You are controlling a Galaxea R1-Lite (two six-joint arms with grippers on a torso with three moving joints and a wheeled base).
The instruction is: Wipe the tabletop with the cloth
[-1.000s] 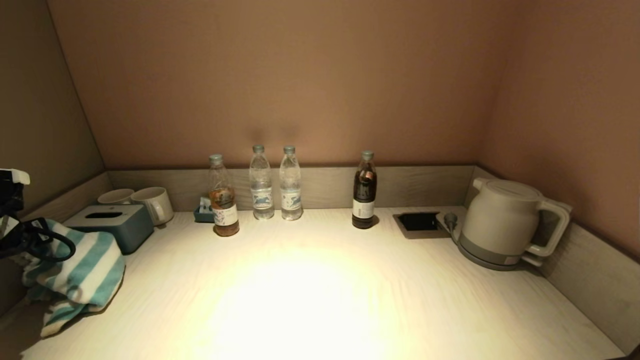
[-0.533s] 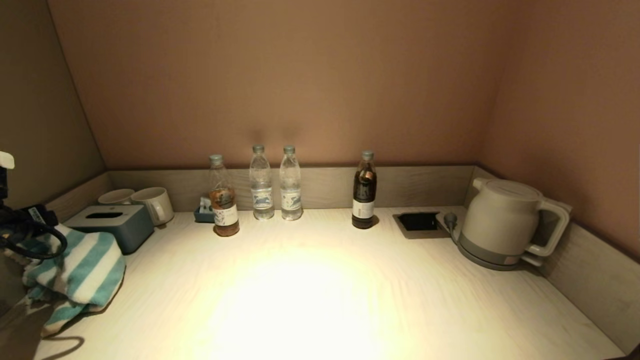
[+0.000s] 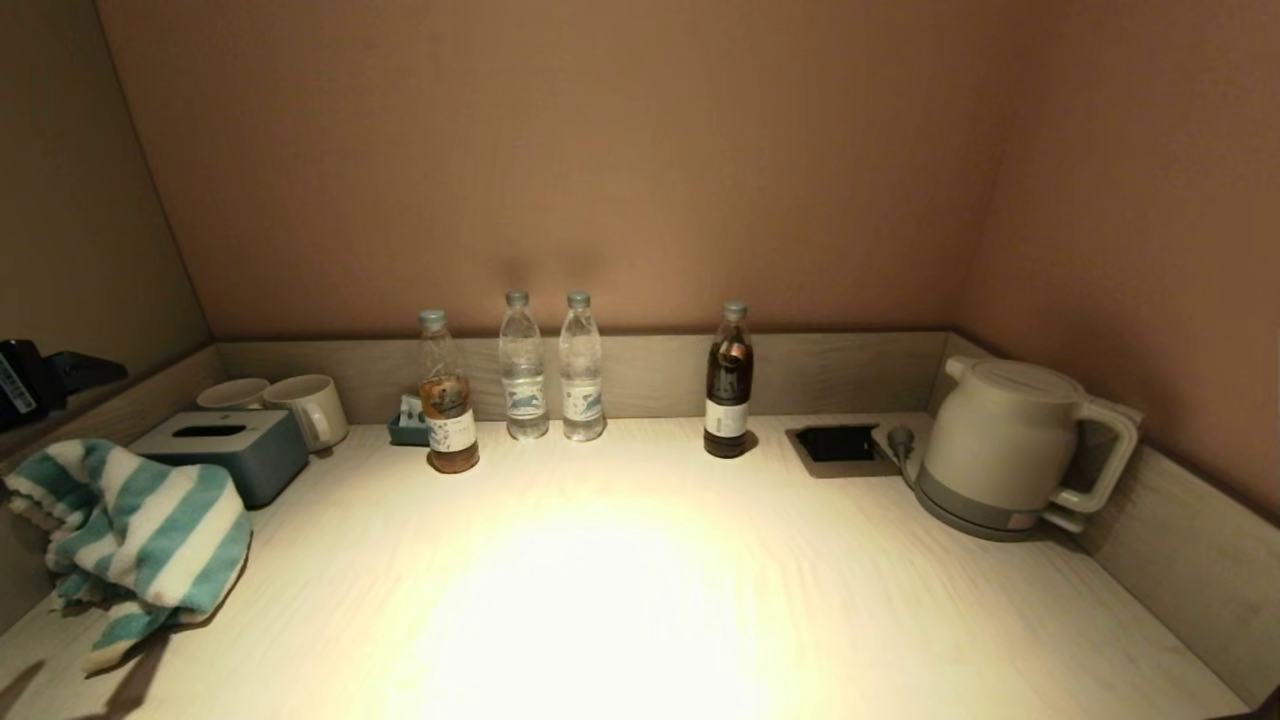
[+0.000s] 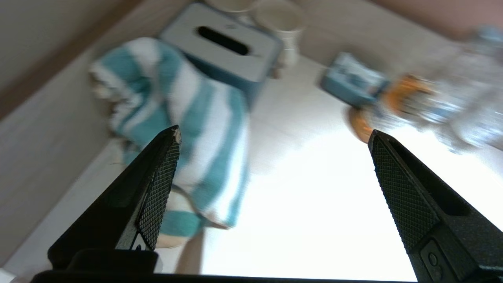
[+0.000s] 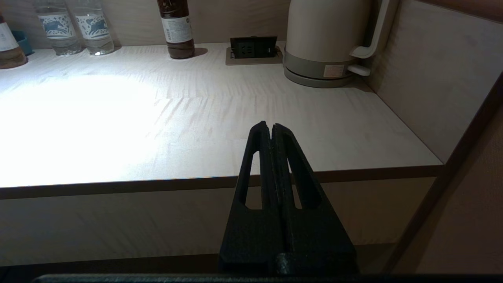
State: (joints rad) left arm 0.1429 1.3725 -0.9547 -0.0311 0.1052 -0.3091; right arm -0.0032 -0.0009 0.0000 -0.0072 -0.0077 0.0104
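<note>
We see the cloth (image 3: 130,540) bunched in a heap at the lower left of the head frame, lying on the tabletop (image 3: 620,600) and pressed up against the low rim on that side. Teal and white stripes, one end trailing toward the bottom left corner. It sits just in front of the grey-blue tissue box (image 3: 225,450) and seems to touch its front face, though from this angle we can't be sure.

The left gripper (image 4: 275,135) is spread wide and grasping nothing; in its wrist view the two black fingers (image 4: 157,188) frame the cloth (image 4: 184,122) and the tissue box (image 4: 226,51) below, with the cloth lying free of both pads. That wrist view is blurred on its right side, so the bottles there are just smears. In the head frame only a dark piece of the left arm (image 3: 40,385) shows at the far left edge, above the cloth and clear of it.

The right gripper (image 5: 271,127) has its fingers pressed together on nothing, hanging off the front edge of the tabletop (image 5: 220,129), not in the head frame.

Along the back rim: two white mugs (image 3: 300,405) behind the tissue box, an amber bottle (image 3: 447,400), two clear water bottles (image 3: 550,370), a dark bottle (image 3: 728,385). The black recess (image 3: 838,443) sits right of centre, and the kettle (image 3: 1010,445) stands just beside it at the right.
</note>
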